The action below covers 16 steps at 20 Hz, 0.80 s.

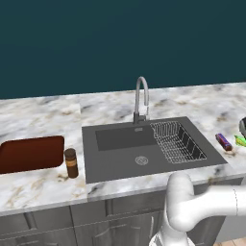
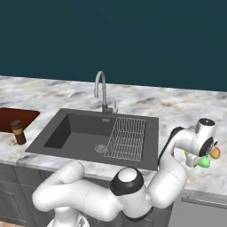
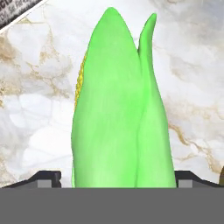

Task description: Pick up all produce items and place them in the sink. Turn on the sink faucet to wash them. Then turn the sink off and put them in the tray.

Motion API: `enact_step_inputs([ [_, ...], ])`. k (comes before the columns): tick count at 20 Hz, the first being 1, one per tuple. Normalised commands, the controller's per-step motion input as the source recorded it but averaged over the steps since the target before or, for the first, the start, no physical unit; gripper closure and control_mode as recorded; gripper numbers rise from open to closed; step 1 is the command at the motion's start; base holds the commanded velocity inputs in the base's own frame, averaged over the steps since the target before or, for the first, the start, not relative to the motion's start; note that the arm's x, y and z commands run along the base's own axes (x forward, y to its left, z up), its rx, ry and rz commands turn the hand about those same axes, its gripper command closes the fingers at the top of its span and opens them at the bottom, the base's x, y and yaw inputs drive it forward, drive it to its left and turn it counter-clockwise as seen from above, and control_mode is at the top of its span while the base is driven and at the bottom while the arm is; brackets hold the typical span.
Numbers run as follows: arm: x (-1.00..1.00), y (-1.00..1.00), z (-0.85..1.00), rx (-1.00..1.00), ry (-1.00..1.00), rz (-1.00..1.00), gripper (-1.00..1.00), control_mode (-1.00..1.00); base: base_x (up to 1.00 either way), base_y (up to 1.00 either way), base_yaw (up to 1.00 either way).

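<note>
A bright green husked vegetable, with yellow kernels showing along one side, lies on the marble counter right of the sink. My gripper is open and lowered over it, one fingertip on each side of its thick end. In the right base view the gripper is down at the green vegetable, and a small orange-yellow fruit lies just beyond it. The gooseneck faucet stands behind the basin. The reddish-brown tray lies on the counter at the far left.
A brown jar stands between the tray and the sink. A wire rack fills the basin's right side. A small purple-red bar lies on the counter between the sink and the green vegetable.
</note>
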Motion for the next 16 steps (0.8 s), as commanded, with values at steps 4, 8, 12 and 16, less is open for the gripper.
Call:
enact_step_inputs([
  [4, 0.0, 0.08, -0.28, -0.03, 0.0, 0.06, 1.0, -1.0, 0.0, 0.0, 0.0],
  [8, -0.25, 0.11, 0.08, 0.0, 0.0, 0.0, 1.0, -1.0, 0.0, 0.0, 0.0],
  [12, -0.39, 0.42, 0.53, -0.04, -0.03, 0.0, 1.0, -1.0, 0.0, 0.0, 0.0],
  [16, -0.29, 0.86, 0.8, -0.12, -0.04, -0.05, 1.0, -1.0, 0.0, 0.0, 0.0],
])
